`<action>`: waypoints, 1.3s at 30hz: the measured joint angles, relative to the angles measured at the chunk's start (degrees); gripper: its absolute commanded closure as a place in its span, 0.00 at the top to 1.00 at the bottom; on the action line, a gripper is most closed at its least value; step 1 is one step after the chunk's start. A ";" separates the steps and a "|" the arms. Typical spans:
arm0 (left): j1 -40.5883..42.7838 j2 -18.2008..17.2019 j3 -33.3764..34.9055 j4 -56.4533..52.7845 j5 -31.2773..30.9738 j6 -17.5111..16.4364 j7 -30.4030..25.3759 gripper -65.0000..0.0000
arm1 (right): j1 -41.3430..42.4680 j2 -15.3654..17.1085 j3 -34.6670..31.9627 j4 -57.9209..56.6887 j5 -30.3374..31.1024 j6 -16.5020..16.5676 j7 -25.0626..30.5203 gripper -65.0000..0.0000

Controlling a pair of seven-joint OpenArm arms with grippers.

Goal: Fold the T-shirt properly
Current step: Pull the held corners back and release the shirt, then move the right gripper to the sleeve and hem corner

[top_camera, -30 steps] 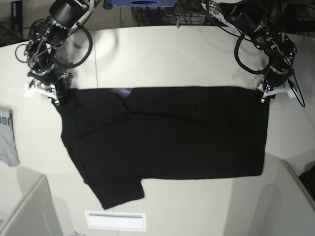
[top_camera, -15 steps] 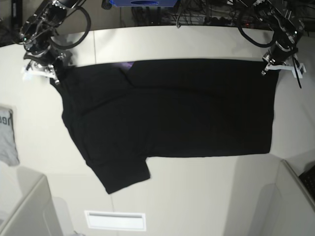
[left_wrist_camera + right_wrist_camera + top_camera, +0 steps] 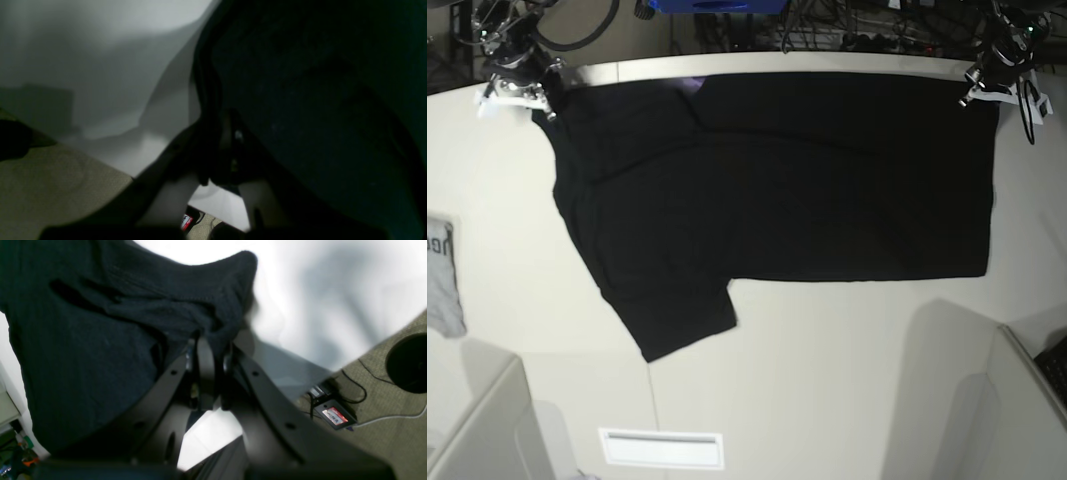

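Observation:
The black T-shirt (image 3: 777, 180) hangs stretched between my two grippers, its top edge level with the far table edge and one sleeve (image 3: 677, 315) trailing low at the left. My left gripper (image 3: 972, 95) is shut on the shirt's upper right corner; in the left wrist view the jaws (image 3: 220, 146) pinch the dark cloth (image 3: 317, 100). My right gripper (image 3: 545, 98) is shut on the upper left corner; in the right wrist view its fingers (image 3: 210, 370) clamp a bunched fold of the shirt (image 3: 100, 323).
A light grey garment (image 3: 442, 275) with dark lettering lies at the table's left edge. A white label strip (image 3: 662, 448) sits near the front edge. Grey dividers stand at the front left (image 3: 482, 425) and front right (image 3: 1017, 400). Cables and a blue box (image 3: 717, 5) lie behind the table.
Both grippers have moved away from the camera toward the table's far edge, keeping their hold. The shirt has been pulled with them, and its hem and sleeve have slid farther back.

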 measured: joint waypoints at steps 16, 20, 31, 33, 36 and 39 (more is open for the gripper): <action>1.20 -0.72 -5.86 1.38 0.00 0.00 -0.52 0.85 | -3.39 -0.24 2.86 6.75 -0.22 0.00 0.20 0.48; 0.33 -1.75 -12.76 3.02 0.55 0.00 0.02 0.89 | -0.31 0.20 9.27 6.73 -0.76 0.00 0.13 0.49; -3.74 -9.60 -6.97 3.54 0.04 -0.02 0.00 0.89 | 21.99 14.53 -9.38 -8.83 -0.59 0.26 0.13 0.48; -4.11 -9.57 -4.94 3.56 -0.02 -0.02 -0.59 0.89 | 28.02 15.76 -13.11 -16.17 -0.92 0.02 0.42 0.48; -3.82 -9.27 -2.99 3.52 0.33 0.02 0.15 0.89 | 35.60 15.96 -17.35 -23.93 -3.67 -0.31 1.88 0.48; -4.04 -9.44 -1.33 3.52 0.39 0.00 0.09 0.89 | 42.53 15.72 -23.69 -30.40 -10.58 -0.09 5.86 0.49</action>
